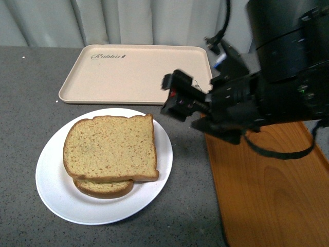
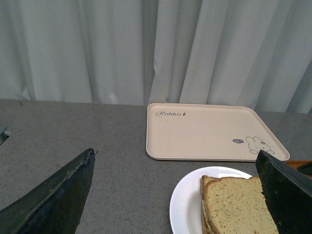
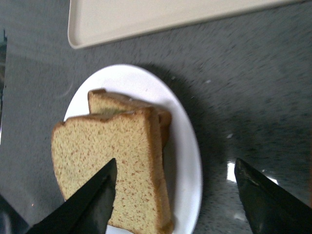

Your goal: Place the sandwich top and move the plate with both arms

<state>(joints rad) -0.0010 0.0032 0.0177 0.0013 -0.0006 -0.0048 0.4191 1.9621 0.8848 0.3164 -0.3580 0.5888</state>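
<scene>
The sandwich top [image 1: 110, 146], a squarish tan speckled slice with brown crust, lies flat on a lower bread slice [image 1: 103, 188] on the white plate [image 1: 51, 195]. My right gripper [image 1: 170, 98] hovers open just past the plate's right rim. In its wrist view the right gripper [image 3: 175, 162] straddles the sandwich top's [image 3: 107, 156] crust edge and the plate's rim [image 3: 187, 146] from above, holding nothing. My left gripper [image 2: 175, 153] is open and empty over the grey table, with the plate [image 2: 185, 204] and sandwich top [image 2: 239, 204] well beyond its fingers [image 2: 63, 195]. The front view does not show it.
A beige rabbit-print tray [image 1: 139, 72] lies behind the plate near the curtain. An orange wood-grain tray [image 1: 267, 190] lies to the plate's right, under my right arm. Grey tabletop [image 1: 20, 103] surrounds the plate.
</scene>
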